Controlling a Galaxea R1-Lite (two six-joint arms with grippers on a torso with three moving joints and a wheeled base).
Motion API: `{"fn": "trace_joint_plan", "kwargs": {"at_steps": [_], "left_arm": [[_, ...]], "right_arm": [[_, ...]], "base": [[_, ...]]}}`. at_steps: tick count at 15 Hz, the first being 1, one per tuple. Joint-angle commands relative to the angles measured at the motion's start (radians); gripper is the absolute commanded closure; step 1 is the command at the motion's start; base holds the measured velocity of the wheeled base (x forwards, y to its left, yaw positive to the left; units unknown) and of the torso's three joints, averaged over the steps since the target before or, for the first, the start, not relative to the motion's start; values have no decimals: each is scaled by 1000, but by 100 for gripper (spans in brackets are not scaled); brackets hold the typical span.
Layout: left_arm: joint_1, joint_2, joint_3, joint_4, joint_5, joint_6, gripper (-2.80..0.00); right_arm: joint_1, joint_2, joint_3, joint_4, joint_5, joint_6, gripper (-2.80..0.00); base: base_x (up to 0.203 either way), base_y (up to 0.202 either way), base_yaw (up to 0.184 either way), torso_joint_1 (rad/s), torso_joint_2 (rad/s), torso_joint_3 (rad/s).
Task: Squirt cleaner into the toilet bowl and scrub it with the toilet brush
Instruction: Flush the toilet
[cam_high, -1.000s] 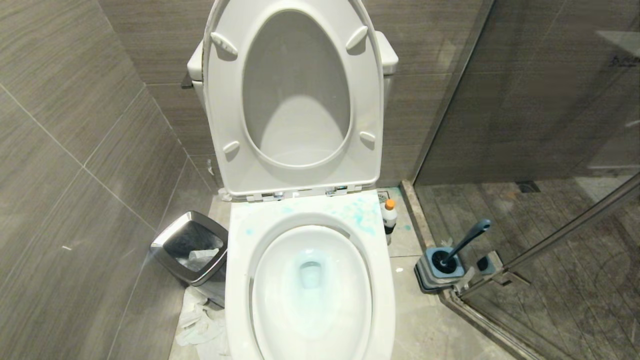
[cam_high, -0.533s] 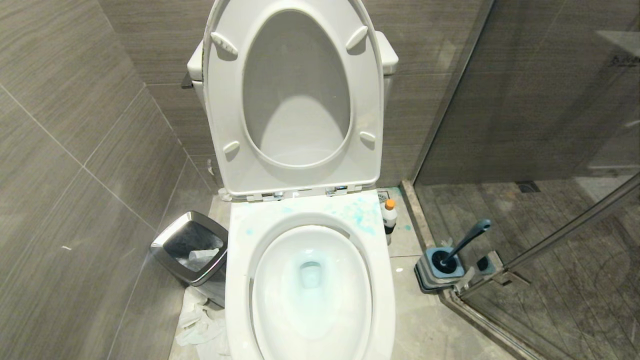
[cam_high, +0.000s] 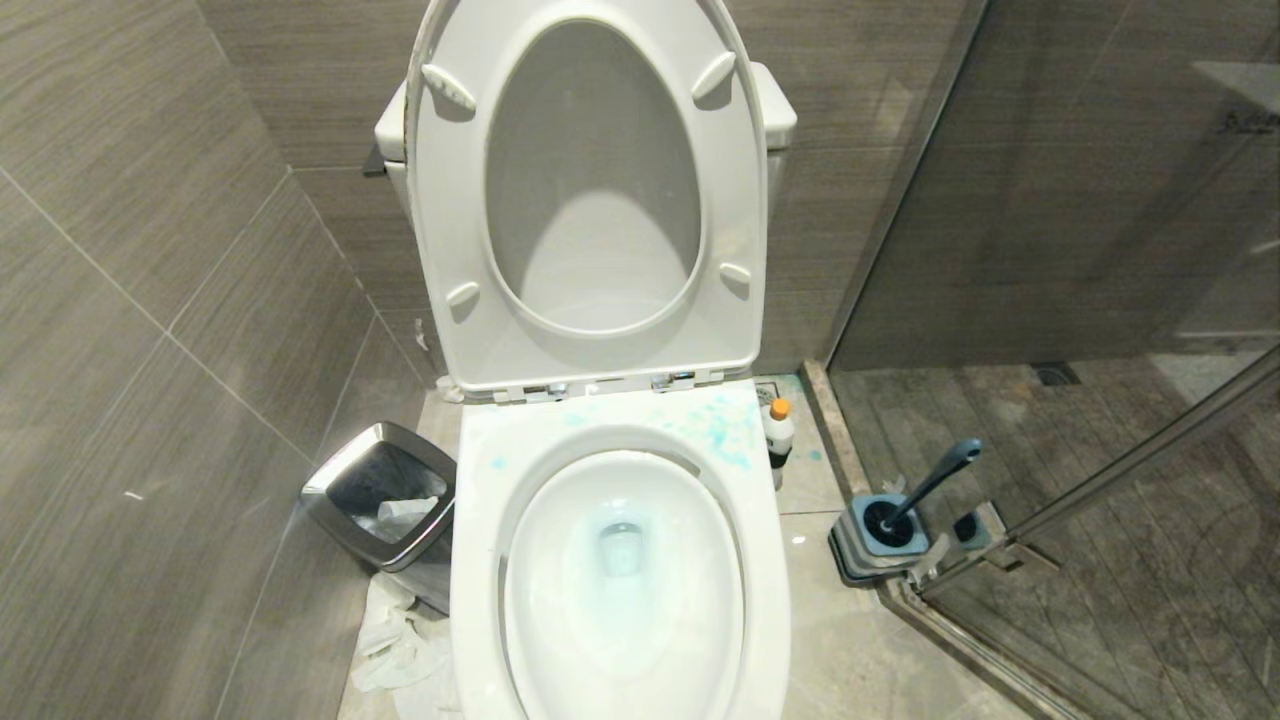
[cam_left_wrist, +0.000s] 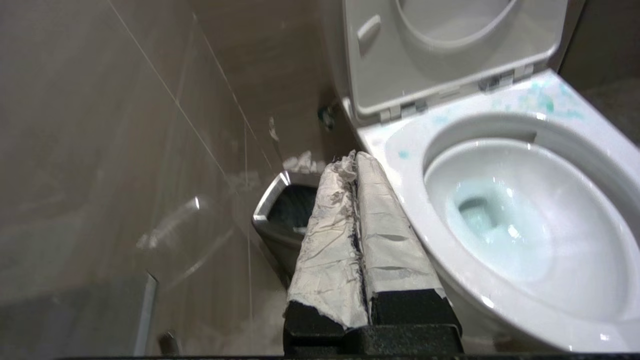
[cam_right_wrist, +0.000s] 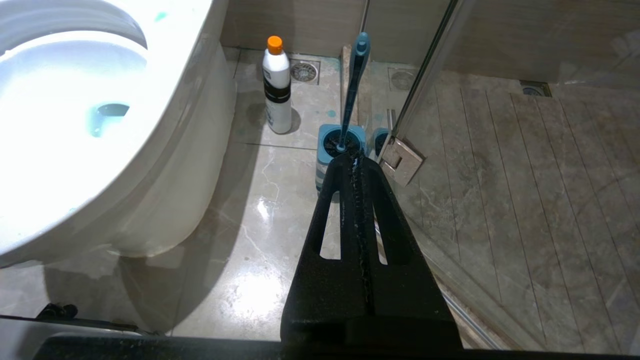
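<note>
Head cam: toilet bowl (cam_high: 620, 560) dead center, cleaner (cam_high: 778, 432) at 2 o'clock off it, toilet brush (cam_high: 925, 492) at 3, parked in its holder (cam_high: 880, 540). Left wrist: left gripper (cam_left_wrist: 356, 160) pressed together, empty, beside the bin (cam_left_wrist: 280, 215). Right wrist: right gripper (cam_right_wrist: 354, 159) closed tight, empty, short of the brush.

Tiled floor (cam_high: 860, 650): toilet centre, steel waste bin (cam_high: 385, 495) and crumpled tissue (cam_high: 395, 645) lower left; cleaner bottle (cam_high: 778, 430) and brush holder (cam_high: 880, 540) right.
</note>
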Motion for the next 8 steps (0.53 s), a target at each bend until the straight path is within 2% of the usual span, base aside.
{"fn": "trace_joint_plan", "kwargs": {"at_steps": [1, 5, 8], "left_arm": [[0, 157, -162, 1, -1, 5, 0], [0, 419, -422, 5, -1, 14, 0], [-2, 627, -545, 2, -4, 46, 0]], "right_arm": [[0, 2, 0, 0, 0, -1, 0], [0, 2, 0, 0, 0, -1, 0], [0, 2, 0, 0, 0, -1, 0]], "base": [[0, 0, 0, 0, 0, 0], [0, 0, 0, 0, 0, 0], [0, 0, 0, 0, 0, 0]]}}
